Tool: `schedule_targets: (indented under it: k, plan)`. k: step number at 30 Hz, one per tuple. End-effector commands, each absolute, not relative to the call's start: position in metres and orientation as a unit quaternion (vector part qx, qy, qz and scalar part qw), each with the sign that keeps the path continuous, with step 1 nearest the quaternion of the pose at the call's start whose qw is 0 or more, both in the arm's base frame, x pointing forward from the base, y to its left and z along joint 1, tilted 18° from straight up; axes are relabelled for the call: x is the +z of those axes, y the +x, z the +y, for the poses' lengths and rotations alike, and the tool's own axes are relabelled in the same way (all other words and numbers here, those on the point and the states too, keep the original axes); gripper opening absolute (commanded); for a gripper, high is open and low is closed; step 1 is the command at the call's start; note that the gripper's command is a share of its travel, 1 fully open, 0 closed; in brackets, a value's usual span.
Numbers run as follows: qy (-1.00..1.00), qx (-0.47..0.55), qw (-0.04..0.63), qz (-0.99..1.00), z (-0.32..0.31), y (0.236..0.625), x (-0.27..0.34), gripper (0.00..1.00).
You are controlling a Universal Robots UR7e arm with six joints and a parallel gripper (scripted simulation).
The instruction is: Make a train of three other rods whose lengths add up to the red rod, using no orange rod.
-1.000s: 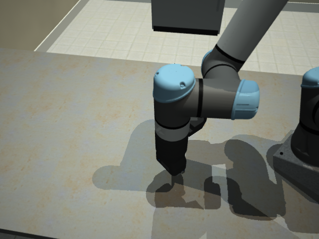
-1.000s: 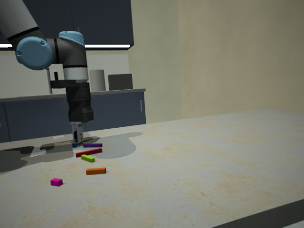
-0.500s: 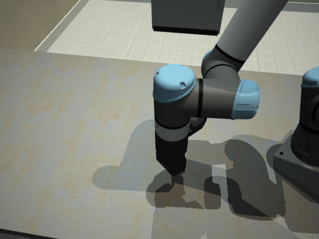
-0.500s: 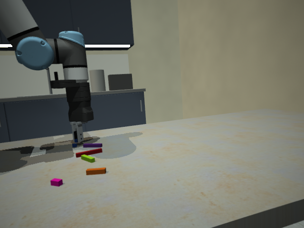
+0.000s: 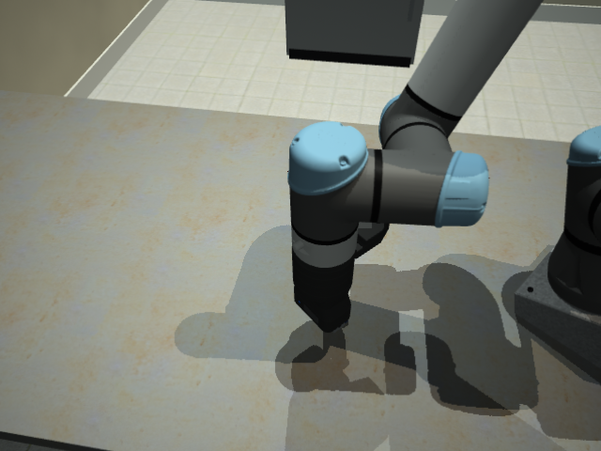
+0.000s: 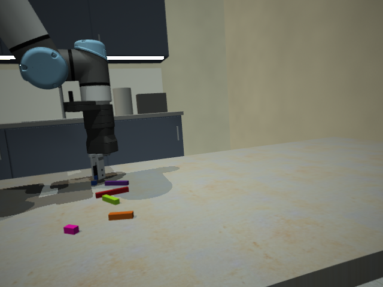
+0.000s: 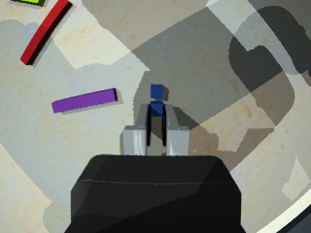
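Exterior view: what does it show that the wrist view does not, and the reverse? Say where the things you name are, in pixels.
Only the exterior: the orange rod (image 6: pixel 121 215), the short magenta rod (image 6: pixel 70 229) and the dark blue lower cabinets (image 6: pixel 142 136).

Only the wrist: a visible strip between the two short blue rods.

Both: those blue rods, one in the black-and-grey tool (image 5: pixel 332 345) (image 6: pixel 97 179) (image 7: pixel 156 109), one on the table (image 6: pixel 93 183) (image 7: pixel 156 91); the purple rod (image 6: pixel 116 183) (image 7: pixel 85 100), red rod (image 6: pixel 112 192) (image 7: pixel 46 31) and lime rod (image 6: pixel 110 199) (image 7: pixel 29 2), cropped in the wrist view.

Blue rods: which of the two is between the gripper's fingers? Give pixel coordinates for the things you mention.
The one nearer the gripper's body (image 7: pixel 156 109); the other blue rod (image 7: pixel 156 90) lies just beyond the fingertips, outside the gripper (image 6: pixel 96 178) (image 7: pixel 156 116).
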State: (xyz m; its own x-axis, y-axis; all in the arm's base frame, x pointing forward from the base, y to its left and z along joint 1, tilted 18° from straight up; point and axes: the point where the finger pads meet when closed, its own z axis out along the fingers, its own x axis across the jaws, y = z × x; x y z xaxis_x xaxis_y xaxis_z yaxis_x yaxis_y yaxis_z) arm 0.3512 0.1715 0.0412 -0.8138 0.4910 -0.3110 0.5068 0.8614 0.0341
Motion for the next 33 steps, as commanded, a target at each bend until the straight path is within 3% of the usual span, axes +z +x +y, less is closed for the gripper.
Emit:
schedule_targets:
  k: [1, 33]
  plan:
    - [0.262, -0.025, 0.157, 0.952, 0.1712, 0.3524, 0.0382, 0.24]
    - [0.262, -0.025, 0.157, 0.952, 0.1703, 0.3543, 0.0317, 0.24]
